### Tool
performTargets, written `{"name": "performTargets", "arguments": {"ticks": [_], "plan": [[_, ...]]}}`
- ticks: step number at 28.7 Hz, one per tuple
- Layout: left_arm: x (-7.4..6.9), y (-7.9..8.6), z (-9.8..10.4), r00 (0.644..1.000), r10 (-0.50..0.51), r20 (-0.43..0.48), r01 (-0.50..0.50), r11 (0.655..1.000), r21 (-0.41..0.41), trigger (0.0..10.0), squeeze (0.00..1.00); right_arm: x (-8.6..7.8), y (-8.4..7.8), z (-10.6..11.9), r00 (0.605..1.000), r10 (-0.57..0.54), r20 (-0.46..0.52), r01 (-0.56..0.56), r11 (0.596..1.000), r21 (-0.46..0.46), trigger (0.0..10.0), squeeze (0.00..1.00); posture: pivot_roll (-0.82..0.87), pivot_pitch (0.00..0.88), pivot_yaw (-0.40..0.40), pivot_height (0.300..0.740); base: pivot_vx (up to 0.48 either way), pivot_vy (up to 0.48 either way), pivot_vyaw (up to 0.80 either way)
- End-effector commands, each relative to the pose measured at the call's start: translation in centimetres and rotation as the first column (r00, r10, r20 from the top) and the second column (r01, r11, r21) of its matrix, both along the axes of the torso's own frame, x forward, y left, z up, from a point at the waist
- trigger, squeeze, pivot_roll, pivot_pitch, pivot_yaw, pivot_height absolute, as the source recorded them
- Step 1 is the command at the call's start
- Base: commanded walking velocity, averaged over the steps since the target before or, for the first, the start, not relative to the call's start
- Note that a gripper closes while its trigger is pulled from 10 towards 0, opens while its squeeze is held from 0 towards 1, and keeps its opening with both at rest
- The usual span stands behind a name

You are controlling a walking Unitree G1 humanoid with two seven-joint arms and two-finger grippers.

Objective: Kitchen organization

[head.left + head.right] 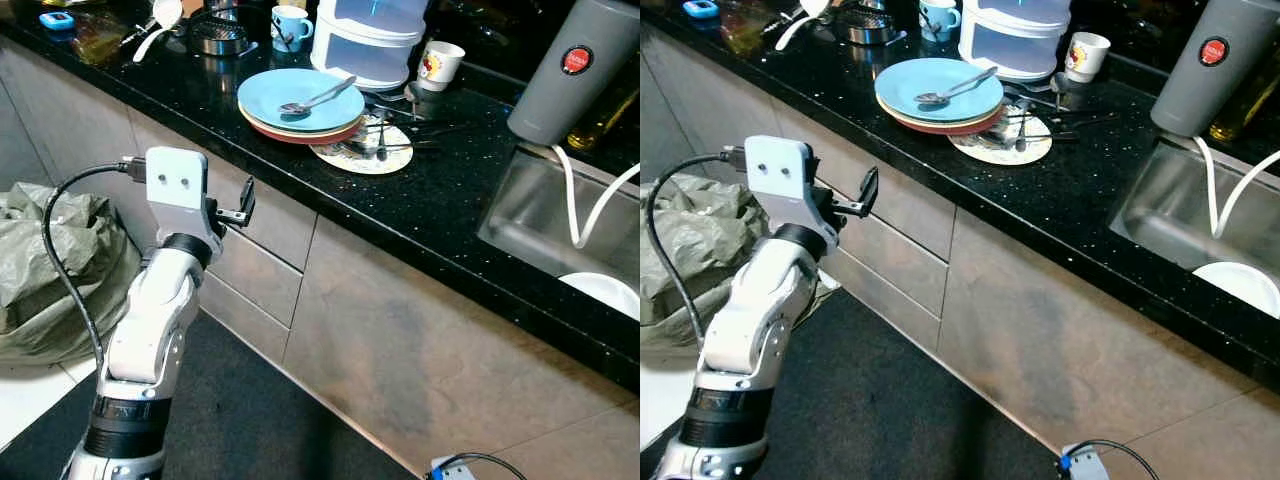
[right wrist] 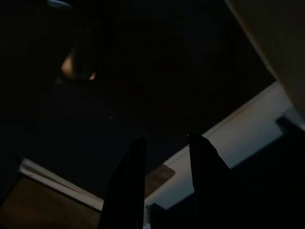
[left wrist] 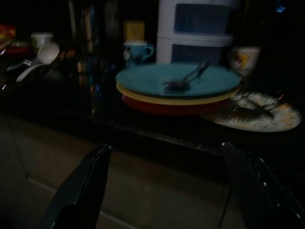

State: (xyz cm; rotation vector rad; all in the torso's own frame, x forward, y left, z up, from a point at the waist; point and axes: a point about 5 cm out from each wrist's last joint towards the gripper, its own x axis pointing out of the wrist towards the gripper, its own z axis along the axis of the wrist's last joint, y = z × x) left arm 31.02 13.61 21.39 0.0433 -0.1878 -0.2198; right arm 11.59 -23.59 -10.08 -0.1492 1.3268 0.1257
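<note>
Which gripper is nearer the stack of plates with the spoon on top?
Left. The left gripper is raised in front of the counter edge, fingers open, facing the plate stack. The right gripper hangs low by the floor.

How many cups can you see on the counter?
2: a blue cup behind the stacked plates, and a white cup with a picture right of the white container. More may hide in the clutter.

Black speckled countertop (image 1: 440, 190) runs from 10 o'clock to 4 o'clock. Centre, toward 12: stack of plates (image 1: 300, 105), blue on top, spoon (image 1: 318, 97) lying in it. Patterned plate (image 1: 362, 152) touching at 4, cutlery across it. White container (image 1: 370, 40) at 1 o'clock, mug (image 1: 439, 65) beside. Sink (image 1: 560, 225) at 3.
</note>
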Motion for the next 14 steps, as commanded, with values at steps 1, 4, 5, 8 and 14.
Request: {"name": "performTargets", "arguments": {"ticks": [1,4,5,8,14], "plan": [[-0.02,0.09,0.38,1.000,0.002,0.007,-0.002,1.000,0.005,10.0,0.00,0.00,0.04,-0.01,1.000,-0.008,0.000,0.008,1.000,0.005,10.0,0.00,0.11,0.038,-0.104,0.740,0.289,0.000,0.00],[0.01,0.10,0.42,1.000,0.003,0.006,-0.003,1.000,0.003,10.0,0.00,0.01,0.06,-0.01,1.000,-0.009,0.000,0.009,1.000,0.006,10.0,0.00,0.11,0.037,-0.105,0.740,0.295,0.000,0.00],[0.02,0.10,0.42,1.000,0.003,0.006,-0.003,1.000,0.004,10.0,0.00,0.01,0.07,-0.01,1.000,-0.009,0.000,0.009,1.000,0.007,10.0,0.00,0.11,0.037,-0.105,0.740,0.292,0.000,0.00],[0.05,0.13,0.53,1.000,0.005,0.009,-0.005,1.000,0.003,10.0,0.00,0.03,0.08,-0.01,1.000,-0.008,0.001,0.008,1.000,0.008,10.0,0.00,0.11,0.034,-0.104,0.740,0.296,0.000,0.00],[0.07,0.18,0.67,1.000,0.006,0.011,-0.006,1.000,0.004,10.0,0.00,0.03,0.12,-0.02,1.000,-0.007,0.000,0.007,1.000,0.010,10.0,0.00,0.12,0.030,-0.105,0.740,0.302,0.000,0.00]]}}
